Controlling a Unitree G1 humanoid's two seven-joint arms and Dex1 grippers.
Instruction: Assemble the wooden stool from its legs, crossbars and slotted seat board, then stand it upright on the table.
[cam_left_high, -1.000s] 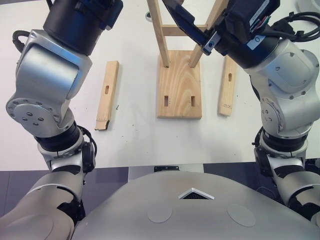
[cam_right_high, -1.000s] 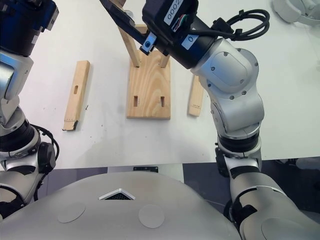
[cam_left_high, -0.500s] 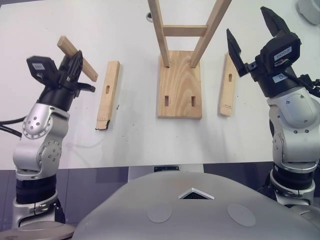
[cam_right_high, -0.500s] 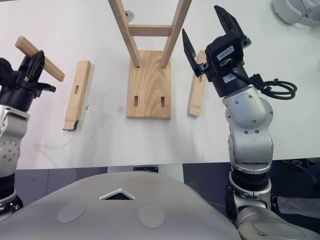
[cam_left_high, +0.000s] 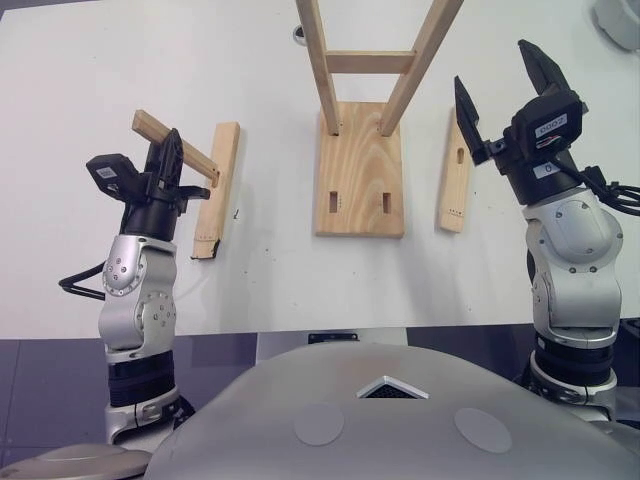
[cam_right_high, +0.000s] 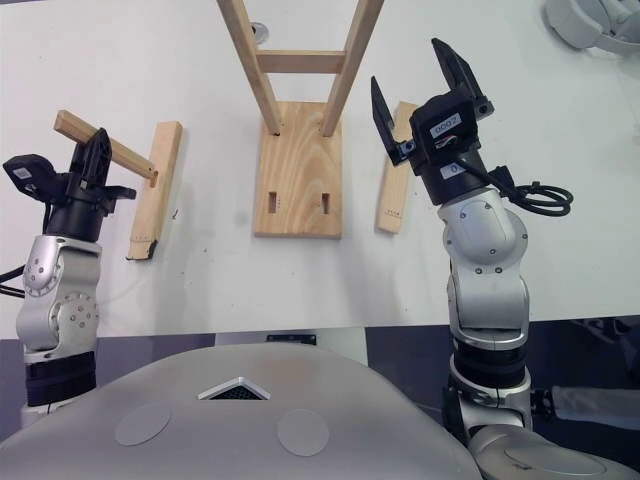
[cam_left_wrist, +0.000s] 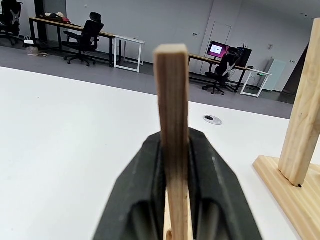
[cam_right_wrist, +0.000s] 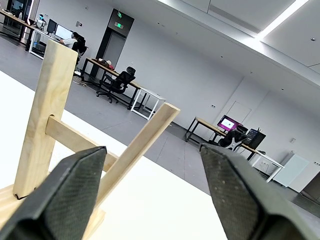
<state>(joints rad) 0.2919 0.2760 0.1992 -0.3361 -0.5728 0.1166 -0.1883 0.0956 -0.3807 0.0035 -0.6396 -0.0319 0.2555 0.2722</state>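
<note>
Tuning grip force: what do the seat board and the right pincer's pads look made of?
The seat board: pale wood, maybe pine, seemingly unvarnished; clear grain lines, matte surface. The right pincer pads: black, finely pebbled, matte; rubber or textured plastic, can't tell which.

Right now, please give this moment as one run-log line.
left claw: shut on crossbar; right claw: open; seat board: two legs fitted; loose legs: two, flat on table

White table (cam_left_high: 270, 280), grey floor (cam_left_wrist: 75, 68), desks (cam_left_wrist: 128, 41) with office chairs (cam_left_wrist: 84, 40), lit monitor (cam_left_wrist: 217, 49), ceiling light strip (cam_right_wrist: 282, 20)
</note>
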